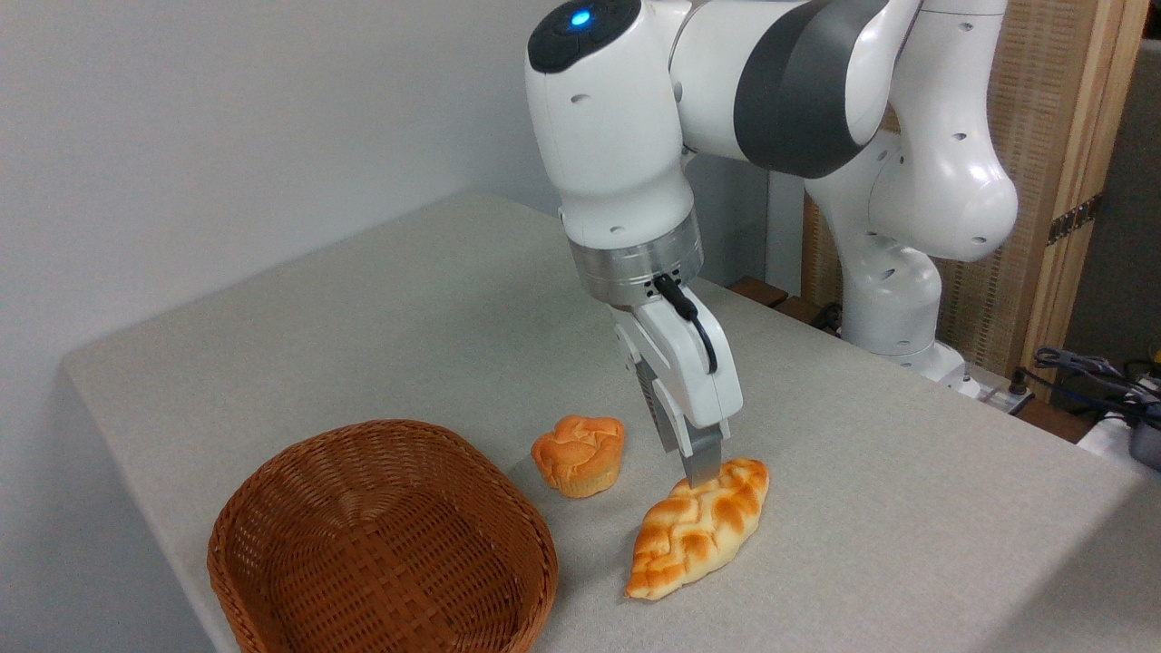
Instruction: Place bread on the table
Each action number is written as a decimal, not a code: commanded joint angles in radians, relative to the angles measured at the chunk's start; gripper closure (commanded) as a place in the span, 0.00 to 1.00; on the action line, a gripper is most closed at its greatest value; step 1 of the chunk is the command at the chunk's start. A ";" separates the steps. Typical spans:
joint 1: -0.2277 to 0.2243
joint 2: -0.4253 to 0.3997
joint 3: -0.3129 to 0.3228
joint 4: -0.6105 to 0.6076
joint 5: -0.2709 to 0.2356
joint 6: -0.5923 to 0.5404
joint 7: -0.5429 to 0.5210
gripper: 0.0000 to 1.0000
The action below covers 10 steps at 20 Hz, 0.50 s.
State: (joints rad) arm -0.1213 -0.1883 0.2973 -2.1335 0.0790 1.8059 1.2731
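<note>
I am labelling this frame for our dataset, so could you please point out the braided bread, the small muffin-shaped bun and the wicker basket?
braided bread (694, 544): fixed camera view, middle of its browned plaited top.
muffin-shaped bun (578, 453): fixed camera view, centre of its orange top.
wicker basket (272, 490): fixed camera view, left part of its woven rim.

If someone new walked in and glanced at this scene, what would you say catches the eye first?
Most striking is the big white robot arm reaching down from the upper right, its gripper just above the braided bread, which lies on the table. To the left, a small orange bun stands beside an empty wicker basket at the front edge.
</note>
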 commanded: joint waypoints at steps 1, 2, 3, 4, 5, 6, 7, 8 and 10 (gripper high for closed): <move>-0.011 -0.019 0.011 0.105 -0.004 -0.029 -0.058 0.00; -0.009 -0.014 0.005 0.151 -0.022 -0.063 -0.113 0.00; -0.005 -0.011 -0.004 0.187 -0.059 -0.091 -0.165 0.00; 0.002 -0.010 -0.026 0.217 -0.094 -0.111 -0.213 0.00; 0.035 -0.005 -0.077 0.274 -0.117 -0.141 -0.289 0.00; 0.054 0.000 -0.108 0.312 -0.119 -0.161 -0.340 0.00; 0.055 0.012 -0.121 0.351 -0.119 -0.171 -0.371 0.00; 0.055 0.024 -0.127 0.377 -0.130 -0.171 -0.397 0.00; 0.054 0.053 -0.162 0.423 -0.163 -0.169 -0.477 0.00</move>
State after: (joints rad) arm -0.0847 -0.1998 0.1776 -1.8097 -0.0337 1.6670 0.8933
